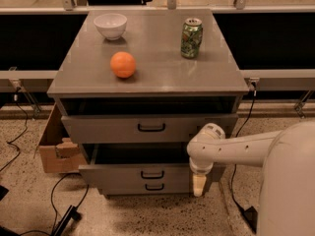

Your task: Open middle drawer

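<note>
The grey cabinet has three drawers. The middle drawer, with a small black loop handle, stands pulled out a good way, and its dark inside shows above the front panel. The top drawer is slightly open. The bottom drawer looks shut. My gripper hangs from the white arm at the right end of the middle drawer's front, pointing down, well to the right of the handle.
On the cabinet top stand a white bowl, an orange and a green can. A cardboard box sits on the floor to the left. Cables lie on the speckled floor. A railing runs behind.
</note>
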Motion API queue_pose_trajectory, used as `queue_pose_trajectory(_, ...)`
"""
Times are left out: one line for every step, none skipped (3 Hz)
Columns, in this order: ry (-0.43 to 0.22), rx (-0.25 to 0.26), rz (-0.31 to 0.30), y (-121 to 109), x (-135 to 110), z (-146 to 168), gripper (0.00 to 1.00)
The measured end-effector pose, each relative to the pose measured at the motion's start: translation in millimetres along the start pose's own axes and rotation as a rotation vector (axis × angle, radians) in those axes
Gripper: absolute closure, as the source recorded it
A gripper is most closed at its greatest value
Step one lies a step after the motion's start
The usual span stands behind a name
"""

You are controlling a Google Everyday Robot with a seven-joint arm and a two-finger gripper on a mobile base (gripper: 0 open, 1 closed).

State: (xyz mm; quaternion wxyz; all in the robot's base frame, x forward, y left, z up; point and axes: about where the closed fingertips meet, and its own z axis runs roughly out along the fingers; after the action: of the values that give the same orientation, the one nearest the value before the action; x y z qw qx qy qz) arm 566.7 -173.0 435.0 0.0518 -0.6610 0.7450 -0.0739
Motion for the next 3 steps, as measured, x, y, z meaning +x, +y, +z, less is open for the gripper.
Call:
queue_pose_trajectory(0.0, 0.0, 0.0, 0.0, 0.0, 0.0, 0.0)
queue_pose_trajectory(-0.04, -0.03, -0.023, 23.2, -8.0, 5.9, 0.18)
queue_pose_trajectory(-0.069, -0.073, -0.046, 76.9, -16.4, -8.2, 0.42)
